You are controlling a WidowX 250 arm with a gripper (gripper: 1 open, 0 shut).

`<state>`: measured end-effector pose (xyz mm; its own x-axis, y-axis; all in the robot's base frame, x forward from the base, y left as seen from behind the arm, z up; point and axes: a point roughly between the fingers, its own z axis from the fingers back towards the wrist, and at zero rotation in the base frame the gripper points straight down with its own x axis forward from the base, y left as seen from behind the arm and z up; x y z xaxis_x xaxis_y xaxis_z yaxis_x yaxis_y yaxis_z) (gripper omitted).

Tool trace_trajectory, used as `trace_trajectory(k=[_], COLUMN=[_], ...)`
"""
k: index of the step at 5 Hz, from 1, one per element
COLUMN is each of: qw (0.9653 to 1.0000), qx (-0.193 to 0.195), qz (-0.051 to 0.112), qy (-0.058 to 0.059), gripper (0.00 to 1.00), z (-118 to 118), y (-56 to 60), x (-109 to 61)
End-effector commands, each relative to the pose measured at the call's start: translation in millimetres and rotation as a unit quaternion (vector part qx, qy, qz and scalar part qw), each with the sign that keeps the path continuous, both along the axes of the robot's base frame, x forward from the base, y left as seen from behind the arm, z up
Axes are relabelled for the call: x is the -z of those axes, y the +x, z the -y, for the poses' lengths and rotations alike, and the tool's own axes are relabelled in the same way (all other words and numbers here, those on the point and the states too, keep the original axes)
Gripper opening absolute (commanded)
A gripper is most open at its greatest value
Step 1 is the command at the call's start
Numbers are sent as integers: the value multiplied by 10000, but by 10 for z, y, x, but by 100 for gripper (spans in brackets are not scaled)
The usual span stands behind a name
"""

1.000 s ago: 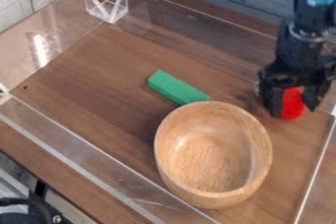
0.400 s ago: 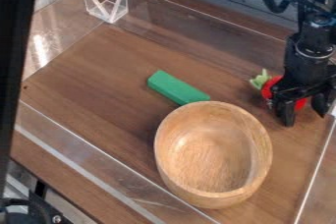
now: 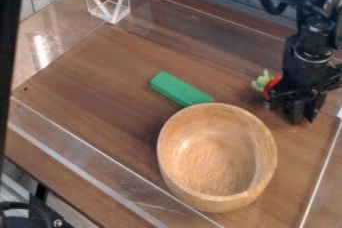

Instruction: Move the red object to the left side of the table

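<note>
Pincer (image 3: 297, 105) is now closing tight on the red strawberry toy (image 3: 275, 85), having stood wide earlier. Fingers are hiding most of the toy; only its green leaves and a red sliver are showing.

Bare table (image 3: 94, 82) open toward left, green block (image 3: 179, 90) and wooden bowl (image 3: 217, 154) in the middle, clear walls (image 3: 80, 167) around.

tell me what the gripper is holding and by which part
The gripper is shut on the red object, gripping its red body; the green top sticks out to the left.
</note>
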<state>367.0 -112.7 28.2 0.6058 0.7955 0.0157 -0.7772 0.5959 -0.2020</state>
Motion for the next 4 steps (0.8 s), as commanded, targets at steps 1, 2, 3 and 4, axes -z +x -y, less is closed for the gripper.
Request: trace_trajectory(k=[1,2,3,4], qw=[9979,9978,9973,9967], qx=[226,10,-268,-444], qz=[596,651,649,640], qy=[116,139,193,215], gripper=[0,0,0,0], z=[-37,58,159,237], y=[83,63,75,48], x=[-491,-512,-498,-429])
